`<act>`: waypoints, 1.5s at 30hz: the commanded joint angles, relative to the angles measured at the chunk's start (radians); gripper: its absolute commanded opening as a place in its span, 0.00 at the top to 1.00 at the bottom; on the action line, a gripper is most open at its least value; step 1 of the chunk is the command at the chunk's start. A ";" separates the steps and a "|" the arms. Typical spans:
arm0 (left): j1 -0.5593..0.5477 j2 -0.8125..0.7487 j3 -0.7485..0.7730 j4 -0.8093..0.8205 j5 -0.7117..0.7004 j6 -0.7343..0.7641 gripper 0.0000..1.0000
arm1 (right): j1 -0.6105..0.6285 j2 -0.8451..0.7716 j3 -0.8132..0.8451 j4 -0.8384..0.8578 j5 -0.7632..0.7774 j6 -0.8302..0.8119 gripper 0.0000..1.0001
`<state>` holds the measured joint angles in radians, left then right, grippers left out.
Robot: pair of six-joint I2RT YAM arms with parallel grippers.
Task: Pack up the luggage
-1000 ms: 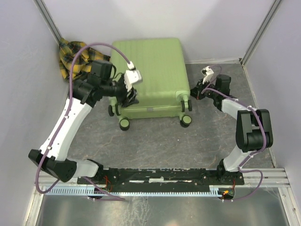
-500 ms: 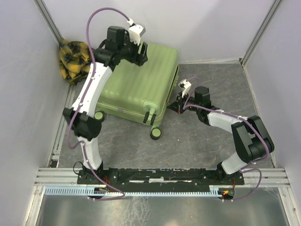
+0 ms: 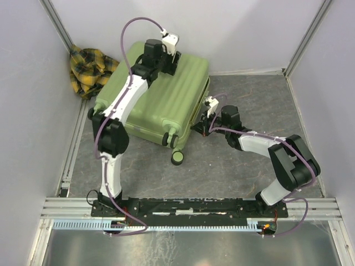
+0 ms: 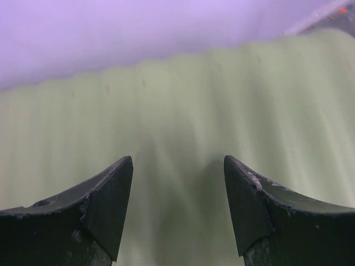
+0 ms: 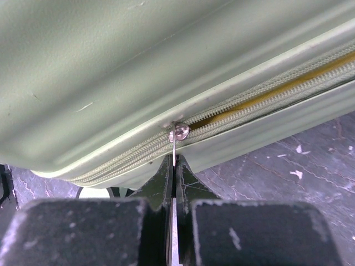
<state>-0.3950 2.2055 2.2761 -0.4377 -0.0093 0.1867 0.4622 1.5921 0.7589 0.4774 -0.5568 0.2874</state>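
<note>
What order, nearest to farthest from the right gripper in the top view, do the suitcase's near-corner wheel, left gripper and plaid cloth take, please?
1. Wheel, just left of the right gripper.
2. Left gripper, over the suitcase's far end.
3. Plaid cloth, far-left corner.

Luggage (image 3: pixel 166 105): one, lime-green, just the one!
Plaid cloth (image 3: pixel 89 66): one, bunched up.
Arms: two.
Hands: two, left hand (image 3: pixel 171 62) and right hand (image 3: pixel 199 126).
Zip pull (image 5: pixel 177 132): one.
Wheels (image 3: pixel 177 158): at least three showing; more can't be told.
</note>
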 commanded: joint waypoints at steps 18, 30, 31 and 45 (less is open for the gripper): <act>0.083 -1.063 -0.807 -0.677 0.322 0.096 0.13 | 0.298 0.153 0.151 0.135 0.057 0.048 0.98; 0.082 -1.206 -1.065 -0.732 0.144 0.210 0.08 | 0.398 0.197 0.208 0.135 0.149 0.065 0.98; 0.082 -1.210 -1.078 -0.706 0.118 0.210 0.08 | 0.399 0.194 0.206 0.131 0.156 0.065 0.98; 0.082 -1.228 -1.179 -0.674 0.051 0.229 0.91 | 0.293 0.127 0.181 0.037 0.167 0.038 0.98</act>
<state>-0.3218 0.9943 1.1198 -1.1355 0.0975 0.3653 0.8104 1.7752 0.9195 0.5278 -0.3679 0.3271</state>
